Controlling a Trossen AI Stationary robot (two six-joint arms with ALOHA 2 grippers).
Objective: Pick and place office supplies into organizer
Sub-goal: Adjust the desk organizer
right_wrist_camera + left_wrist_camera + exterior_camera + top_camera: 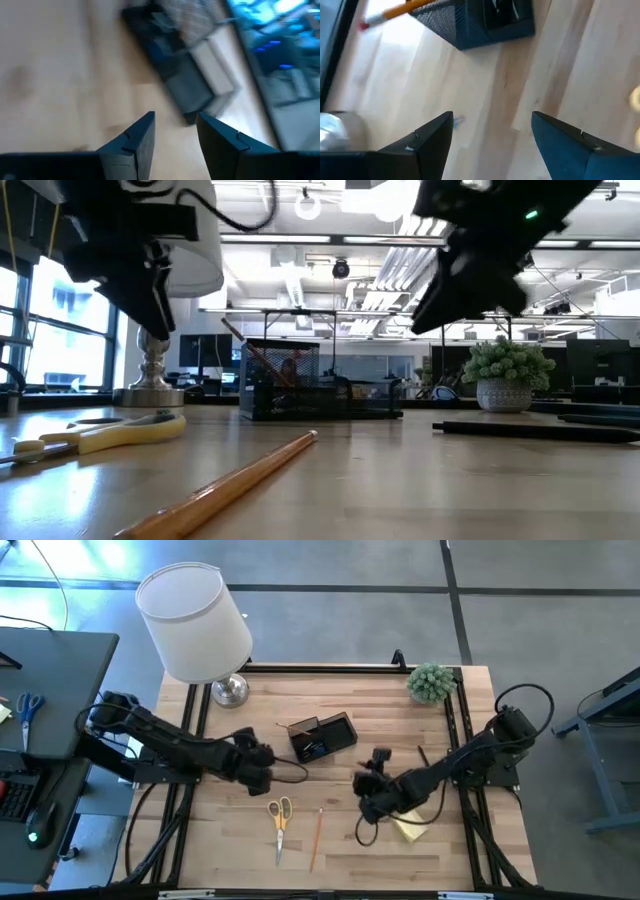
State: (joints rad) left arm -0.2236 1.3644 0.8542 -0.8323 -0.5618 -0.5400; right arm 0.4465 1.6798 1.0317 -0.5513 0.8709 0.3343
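- Landmark: black mesh organizer, mid-table, turned at an angle; a pencil sticks out of one compartment past its rim, something dark and blue sits in another.
- Left gripper hovers just beside the organizer's lamp-side corner, above the wood. Jaws spread wide, nothing between them; in the left wrist view only bare table shows in the gap.
- Right gripper hangs on the other side of the organizer, toward the front edge, above the table. Jaws parted with a narrow gap, nothing pinched; right wrist view is smeared, but the organizer can be made out beyond the fingers.
- Yellow-handled scissors lie flat in front of the organizer, near the front edge, handles toward the organizer.
- Wooden pencil lies just beside the scissors on their right-arm side, roughly parallel, not touching.
- Yellow sticky-note pad sits further out from the organizer, partly under the right arm.
- Dark pen lies on the wood between the organizer and the right arm's base.
- Lamp and small potted plant stand behind the organizer at the two far corners.
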